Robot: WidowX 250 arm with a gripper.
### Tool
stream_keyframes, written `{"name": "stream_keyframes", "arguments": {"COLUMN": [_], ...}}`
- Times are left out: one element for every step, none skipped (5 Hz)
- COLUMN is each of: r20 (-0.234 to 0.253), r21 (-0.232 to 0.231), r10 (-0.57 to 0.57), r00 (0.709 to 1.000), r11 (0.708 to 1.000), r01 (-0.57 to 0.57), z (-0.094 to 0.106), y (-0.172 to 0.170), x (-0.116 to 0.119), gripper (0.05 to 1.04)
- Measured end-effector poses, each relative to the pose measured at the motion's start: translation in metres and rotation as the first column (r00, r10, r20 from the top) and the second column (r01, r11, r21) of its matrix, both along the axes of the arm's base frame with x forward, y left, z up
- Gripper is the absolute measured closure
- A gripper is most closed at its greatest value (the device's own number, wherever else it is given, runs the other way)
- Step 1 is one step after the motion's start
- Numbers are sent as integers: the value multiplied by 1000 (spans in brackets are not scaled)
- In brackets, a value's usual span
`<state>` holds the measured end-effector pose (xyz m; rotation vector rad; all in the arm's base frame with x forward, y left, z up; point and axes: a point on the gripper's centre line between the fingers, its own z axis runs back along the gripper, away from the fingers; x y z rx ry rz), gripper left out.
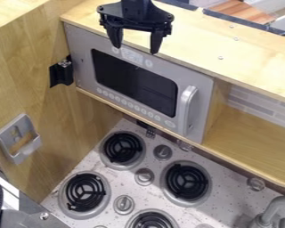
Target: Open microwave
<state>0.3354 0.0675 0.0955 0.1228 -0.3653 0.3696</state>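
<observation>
The visible arm section [136, 5] is black and joins a black gripper [135, 50]. The gripper housing [133, 18] is a wide bracket with angular, wing-like ends. Small round fasteners [170, 17] sit at its outer corners. A dark crossbar spans the underside. Two fingers [156, 42], also black, have broad, stepped upper sections and taper to narrow, blunt tips.

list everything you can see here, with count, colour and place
microwave: one, silver with dark window, shut, upper middle
handle: one, silver, microwave's right side
black bracket: one, black, left of microwave
wooden cabinet: one, tan, around microwave
side panel: one, tan, left
holder: one, grey, on side panel
burners: four, black coils, stove top
knobs: at least four, silver, stove top
faucet: one, grey, lower right
hand: one, black, open, above microwave
</observation>
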Motion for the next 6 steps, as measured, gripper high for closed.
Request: {"name": "stream_keyframes", "arguments": {"r20": [-36,-70,-54,-27,-2,-12], "r21": [-5,-13,-37,-87,-115,-145], "r10": [3,-32,-84,-145,-208,-308], "r00": [999,997,995,989,978,951], "r11": [1000,999,996,986,972,942], "r01": [-3,31,82,143,206,303], "z": [-12,-27,-34,-45,-54,-75], "y": [0,-14,-36,-55,-70,-83], "x": [-4,-15,-27,-32,-27,-20], "gripper": [85,85,85,85,85,85]}}
